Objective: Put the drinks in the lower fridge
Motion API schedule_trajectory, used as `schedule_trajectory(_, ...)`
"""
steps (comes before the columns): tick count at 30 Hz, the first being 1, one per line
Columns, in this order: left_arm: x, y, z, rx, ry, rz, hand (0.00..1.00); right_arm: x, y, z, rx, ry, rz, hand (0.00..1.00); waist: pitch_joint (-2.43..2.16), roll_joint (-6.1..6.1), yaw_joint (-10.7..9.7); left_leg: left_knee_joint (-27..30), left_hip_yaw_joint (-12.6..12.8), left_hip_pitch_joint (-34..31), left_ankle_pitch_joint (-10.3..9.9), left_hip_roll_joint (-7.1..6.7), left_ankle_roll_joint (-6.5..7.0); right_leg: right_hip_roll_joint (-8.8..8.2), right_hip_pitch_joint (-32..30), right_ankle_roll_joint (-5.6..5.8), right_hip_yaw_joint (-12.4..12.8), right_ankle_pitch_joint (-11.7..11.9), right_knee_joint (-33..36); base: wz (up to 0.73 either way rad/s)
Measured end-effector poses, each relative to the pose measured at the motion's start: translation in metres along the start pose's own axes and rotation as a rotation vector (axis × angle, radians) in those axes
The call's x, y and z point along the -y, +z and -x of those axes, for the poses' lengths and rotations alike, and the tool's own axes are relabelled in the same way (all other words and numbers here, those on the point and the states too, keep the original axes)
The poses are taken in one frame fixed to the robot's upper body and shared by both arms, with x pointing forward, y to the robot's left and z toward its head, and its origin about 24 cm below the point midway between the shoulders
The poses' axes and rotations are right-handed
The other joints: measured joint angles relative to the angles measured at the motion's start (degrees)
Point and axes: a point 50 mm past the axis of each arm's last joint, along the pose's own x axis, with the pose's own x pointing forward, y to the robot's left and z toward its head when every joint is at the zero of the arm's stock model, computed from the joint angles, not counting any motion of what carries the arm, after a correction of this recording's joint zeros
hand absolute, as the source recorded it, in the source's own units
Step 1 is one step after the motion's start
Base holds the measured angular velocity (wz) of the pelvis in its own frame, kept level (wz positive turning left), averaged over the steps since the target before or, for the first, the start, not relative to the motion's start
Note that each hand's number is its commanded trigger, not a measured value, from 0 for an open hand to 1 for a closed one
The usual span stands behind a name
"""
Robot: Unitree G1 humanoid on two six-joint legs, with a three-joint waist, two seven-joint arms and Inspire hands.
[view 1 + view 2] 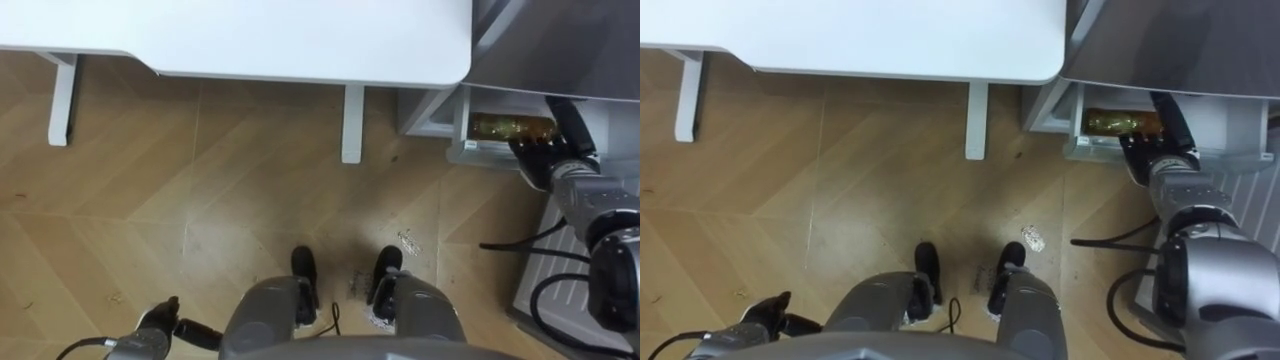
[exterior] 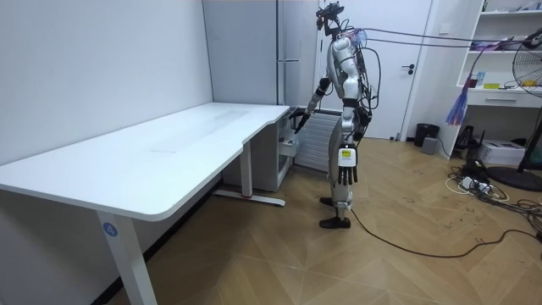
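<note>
bottle (image 1: 505, 128) in drawer (image 1: 463, 150), right hand (image 1: 546, 160) adjacent

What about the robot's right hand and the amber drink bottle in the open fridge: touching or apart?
Cannot tell. In both eye views the right hand lies close beside the amber drink bottle, but neither contact nor gap shows plainly.

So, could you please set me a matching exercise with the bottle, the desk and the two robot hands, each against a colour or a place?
Things:
1. bottle
2. desk
3. left robot hand
4. right robot hand

Colour or place:
A. white
B. hangs at the robot's side
C. reaches to the fridge
D. amber

Pairs: 1-D, 2-A, 3-B, 4-C.
</note>
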Motion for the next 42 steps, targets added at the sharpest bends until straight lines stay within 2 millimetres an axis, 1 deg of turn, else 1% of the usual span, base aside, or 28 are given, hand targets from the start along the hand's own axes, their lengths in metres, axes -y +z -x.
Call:
schedule_trajectory(10,-0.001,-0.001,0.000,-0.003,0.003,0.001,0.00,0.003,0.004,0.001,0.008,-0.002,0.003,0.00,-0.01,0.02,0.11,0.02,-0.01,0.22,0.00,-0.05,0.00,-0.10,0.12,0.00,-0.05,0.00,0.18,0.00)
schedule_trajectory(16,-0.003,-0.003,0.000,-0.010,0.007,0.006,0.00,0.014,0.012,0.003,0.023,-0.006,0.010,0.00,0.00,-0.11,-0.27,-0.12,-0.18,2.15,-0.02,-0.08,0.01,-0.10,2.25,0.16,0.04,-0.16,-0.10,0.01)
schedule_trajectory(19,-0.005,-0.003,0.000,-0.005,0.013,0.006,0.00,0.021,0.022,0.005,0.038,-0.004,0.020,0.00,-0.01,-0.45,-0.35,-0.12,-0.21,2.42,-0.02,-0.05,0.01,-0.02,2.50,0.17,0.23,-0.15,-0.09,0.00)
schedule_trajectory(20,-0.007,-0.004,0.000,-0.004,0.017,0.004,0.00,0.027,0.027,0.007,0.047,-0.012,0.027,0.00,-0.02,-0.74,-0.43,-0.19,-0.21,3.03,-0.02,-0.04,0.01,0.02,3.16,0.17,0.19,-0.16,-0.22,0.00)
schedule_trajectory(21,-0.009,-0.007,0.001,-0.006,0.024,0.002,0.00,0.032,0.030,0.008,0.053,-0.023,0.029,0.00,-0.29,-1.17,-0.58,-0.26,-0.12,3.37,-0.04,-0.02,-0.01,0.07,3.48,0.16,0.18,-0.23,-0.21,0.00)
schedule_trajectory(22,-0.011,-0.008,0.001,-0.006,0.029,0.002,0.00,0.033,0.031,0.008,0.055,-0.024,0.031,0.00,-0.27,-1.36,-0.73,-0.31,-0.09,3.56,-0.06,-0.03,-0.04,0.13,3.68,0.16,0.18,-0.22,-0.30,0.00)
schedule_trajectory(24,-0.012,-0.012,0.001,-0.010,0.038,0.001,0.00,0.039,0.034,0.010,0.062,-0.035,0.035,0.00,-0.48,-1.85,-1.79,-0.34,-0.09,4.18,-0.15,0.01,-0.17,0.63,4.82,0.11,0.13,0.06,-1.39,-0.03)
schedule_trajectory(26,-0.012,-0.013,0.001,-0.009,0.046,0.001,0.00,0.044,0.035,0.011,0.063,-0.049,0.034,0.00,-0.59,-2.03,-2.01,-0.34,-0.08,4.56,-0.24,0.23,-0.29,1.08,5.58,-0.01,0.18,0.55,-2.29,-0.06)
schedule_trajectory(28,-0.013,-0.011,0.001,-0.001,0.049,-0.003,0.00,0.051,0.036,0.012,0.070,-0.063,0.017,0.00,-0.71,-1.89,-2.57,-0.18,-0.34,4.76,-0.36,0.43,-0.41,1.41,6.16,-0.07,0.13,0.90,-3.17,-0.03)
schedule_trajectory(30,-0.013,-0.011,0.001,0.001,0.054,-0.003,0.00,0.061,0.039,0.015,0.080,-0.084,0.003,0.00,-0.82,-1.49,-2.30,0.28,-0.34,4.80,-0.63,0.86,-0.60,1.90,6.69,-0.28,0.12,1.46,-3.99,-0.07)
schedule_trajectory(33,-0.013,-0.012,0.001,-0.003,0.052,-0.007,0.00,0.081,0.041,0.021,0.094,-0.132,-0.017,0.00,-1.01,-0.92,-1.85,1.00,-0.26,4.93,-1.11,1.17,-0.81,2.12,7.12,-0.37,0.12,1.38,-3.83,-0.01)
schedule_trajectory(34,-0.013,-0.012,0.001,-0.004,0.051,-0.007,0.00,0.085,0.040,0.022,0.093,-0.140,-0.017,0.00,-1.00,-0.84,-1.81,1.06,-0.26,4.93,-1.16,1.19,-0.83,2.12,7.12,-0.40,0.12,1.30,-3.72,0.00)
schedule_trajectory(36,-0.012,-0.012,0.001,-0.005,0.047,-0.007,0.00,0.098,0.032,0.025,0.077,-0.174,-0.019,0.00,-0.94,-0.68,-1.84,1.68,-0.26,4.79,-1.47,1.25,-0.88,2.05,6.84,-0.48,0.18,0.93,-2.88,0.00)
schedule_trajectory(38,-0.010,-0.013,0.001,-0.008,0.042,-0.005,0.00,0.105,0.026,0.026,0.067,-0.198,-0.025,0.00,-0.82,-0.43,-1.89,2.95,-0.27,4.54,-2.28,1.33,-0.82,1.87,6.44,-0.40,0.28,0.16,-1.48,-0.04)
schedule_trajectory(39,-0.008,-0.012,0.001,-0.006,0.039,-0.003,0.00,0.107,0.023,0.026,0.062,-0.210,-0.030,0.00,-0.85,-0.22,-1.88,3.94,-0.26,4.06,-2.83,1.31,-0.75,1.61,5.74,-0.30,0.50,-0.50,-0.45,-0.04)
schedule_trajectory(42,-0.006,-0.012,0.001,0.001,0.035,-0.002,0.00,0.109,0.017,0.026,0.053,-0.228,-0.036,0.00,-0.91,-0.02,-1.94,5.52,-0.34,3.11,-3.49,1.31,-0.57,1.37,4.58,-0.21,0.88,-1.00,1.36,-0.05)
